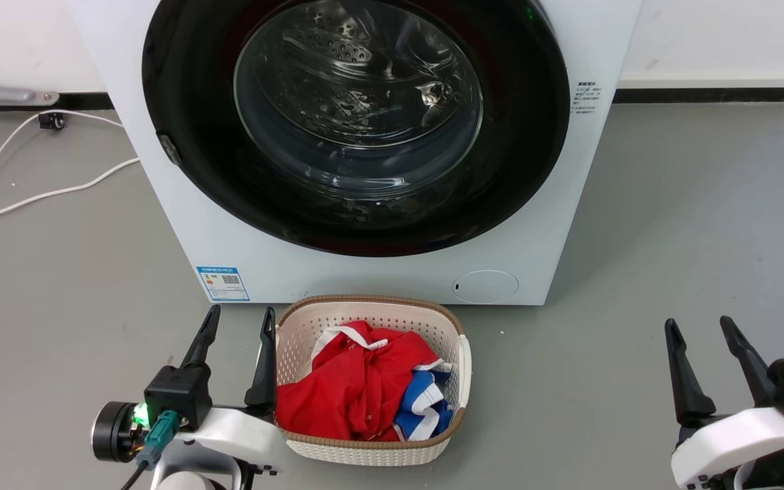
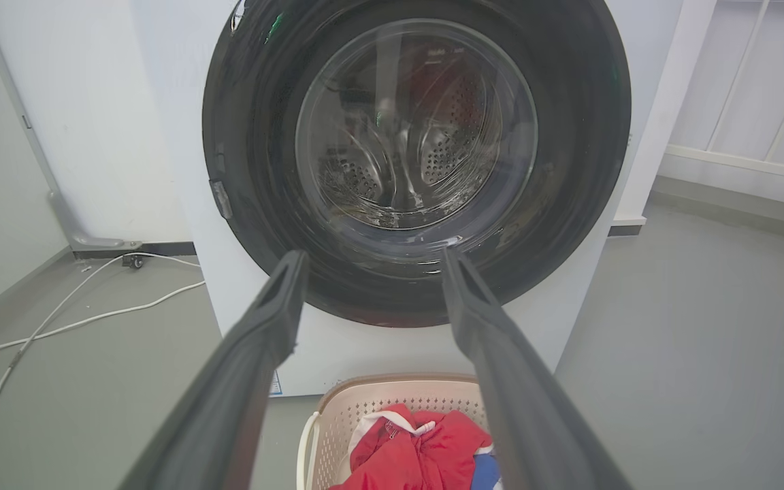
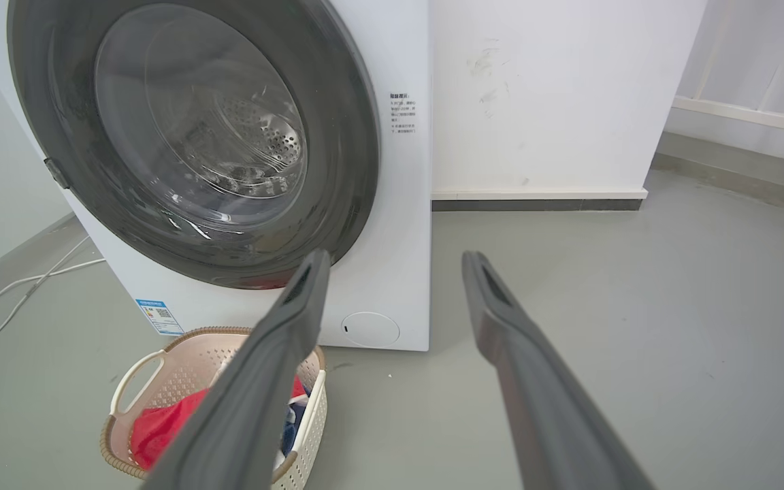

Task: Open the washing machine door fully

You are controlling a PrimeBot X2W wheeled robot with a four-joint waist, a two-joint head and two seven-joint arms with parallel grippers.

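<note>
Left pincer point(image 1: 241, 312): released, 2 fingers spread, nothing btw them, tips aimed ahead at the machine. Right pincer point(image 1: 697, 321): same, released & empty, 2 fingers apart. Both are well above the floor point(image 1: 637, 258) and well short of any contact. Prob. a ready stance, pre-spread so either can hook an edge.

Just right of the left pincer: cream basket point(image 1: 463, 361), 1 only. The near finger is higher than its rim, not touching. Inside is red cloth point(image 1: 358, 388) plus a blue/white piece, no. of garments unclear. The basket sits close before the machine front, presumably parked for loading, so it could hamper a low approach.

Ahead of both pincers: washing machine point(image 1: 365, 279), 1, a white box on the floor. The washing machine door point(image 1: 358, 116), 1, looks shut, flush on the front, w/ the steel drum visible through the glass. There's a small grey tab point(image 1: 169, 148) on its rim, ahead-left of the left pincer. That's likely the catch side, so the left pincer seems better placed to pull, but that's a guess. Task not begun.

Lower front: 1 blue label point(image 1: 223, 283) straight ahead of the left pincer, 1 round white flap point(image 1: 485, 286) further right. Far left: white cable point(image 1: 38, 197), 2 runs showing; 1 lead or 2, can't tell.
</note>
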